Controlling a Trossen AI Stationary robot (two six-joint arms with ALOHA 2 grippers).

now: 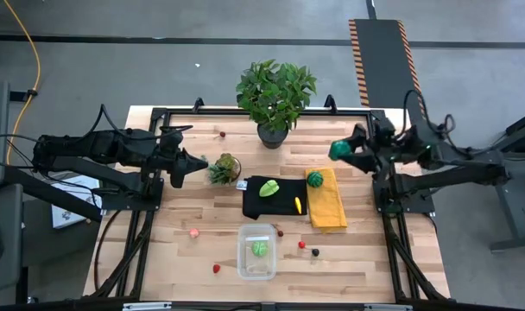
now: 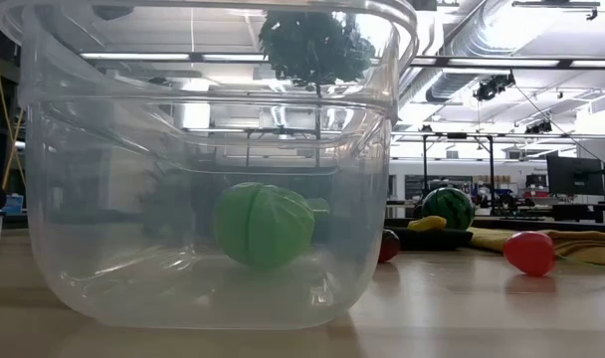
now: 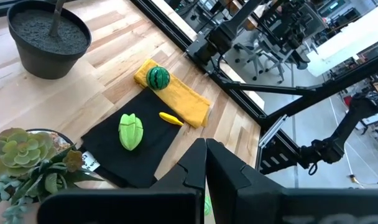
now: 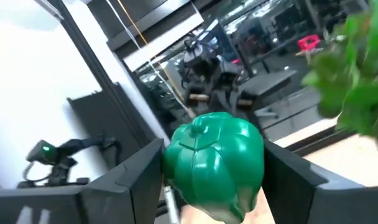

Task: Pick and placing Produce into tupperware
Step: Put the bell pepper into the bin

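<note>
High view has the right gripper (image 1: 342,151) up over the table's right side near the big potted plant (image 1: 275,93), its fingers pinching a dark green toy vegetable (image 1: 338,149). The left gripper (image 1: 196,162) sits pressed together by the small succulent (image 1: 224,168). Meanwhile the tupperware (image 1: 243,260) sits at the front edge with one light green piece (image 1: 259,248) inside.

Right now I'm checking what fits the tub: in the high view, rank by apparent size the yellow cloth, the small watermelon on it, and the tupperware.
1. Yellow cloth
2. Tupperware, only slightly smaller
3. Small watermelon, by far the smallest
</note>
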